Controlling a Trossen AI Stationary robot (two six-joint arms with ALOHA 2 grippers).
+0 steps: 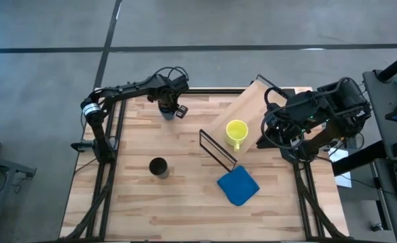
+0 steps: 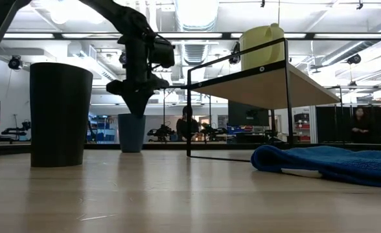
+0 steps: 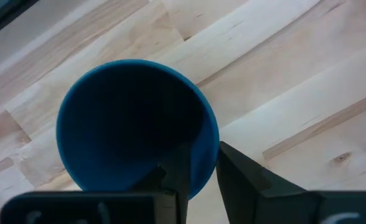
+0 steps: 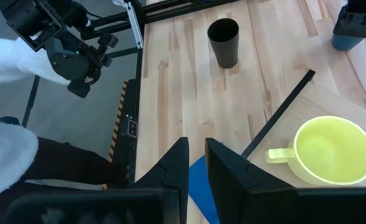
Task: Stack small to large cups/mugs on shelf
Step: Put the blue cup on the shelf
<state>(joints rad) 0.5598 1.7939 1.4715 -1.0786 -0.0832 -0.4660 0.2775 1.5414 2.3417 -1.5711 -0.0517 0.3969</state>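
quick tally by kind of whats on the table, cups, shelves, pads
cups/mugs: 3, the yellow mug on the shelf, the dark blue cup under the left gripper, the black cup on the table
shelf: 1
blue pad: 1
total: 5

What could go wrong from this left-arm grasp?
1. The left gripper straddles only one wall of the dark blue cup; a thin rim pinch could tip or drop it.
2. The yellow mug already sits on the shelf; placing nearby might knock it.
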